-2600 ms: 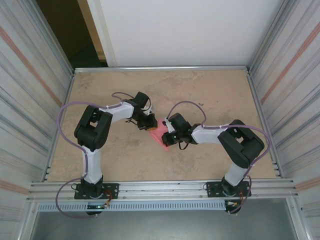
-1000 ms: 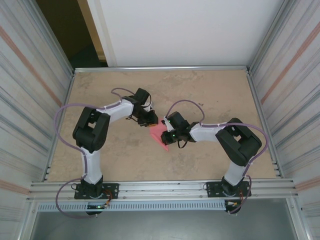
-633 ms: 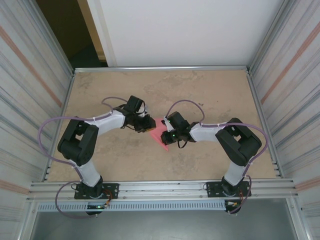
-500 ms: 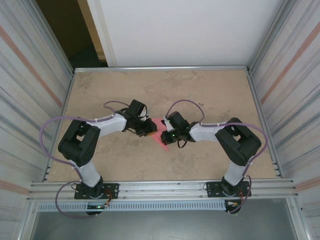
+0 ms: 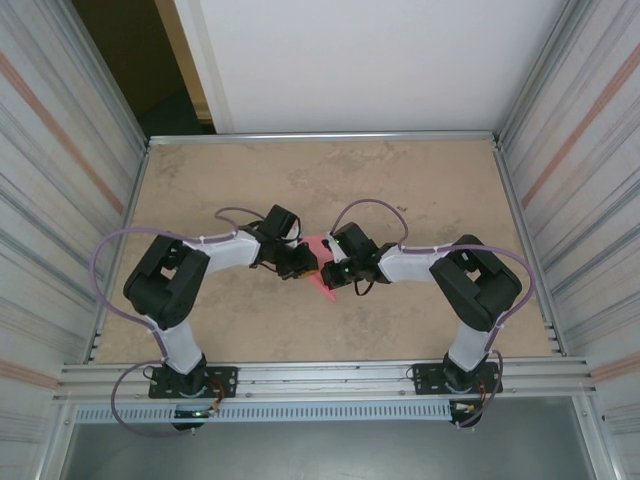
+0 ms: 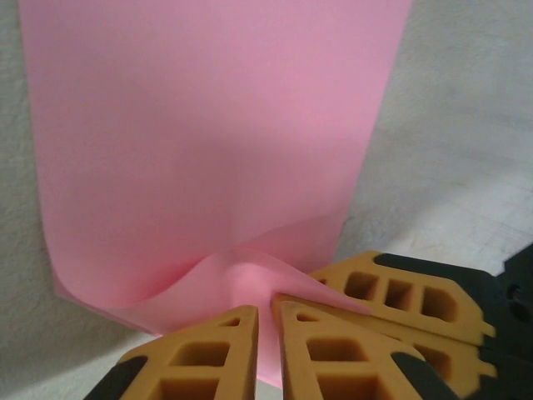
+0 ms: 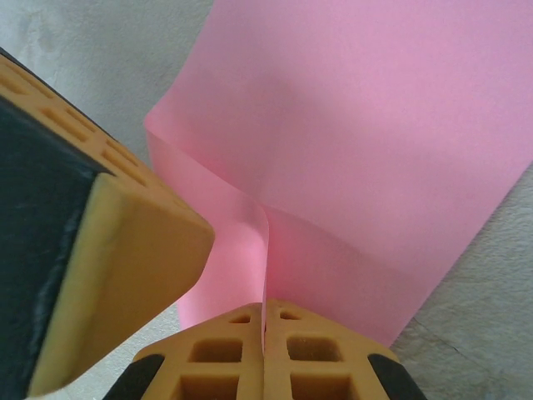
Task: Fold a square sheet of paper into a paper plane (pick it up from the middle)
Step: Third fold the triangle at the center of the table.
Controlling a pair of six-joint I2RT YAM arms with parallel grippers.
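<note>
Pink square sheet of paper looks barely creased, nowhere near a plane yet, with only right gripper pinched shut on it and left gripper slightly open over it.

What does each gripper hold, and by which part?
Only one holds the square sheet of paper: the right gripper pinches a raised ridge near its edge, while the left gripper is slightly open and holds nothing.
</note>
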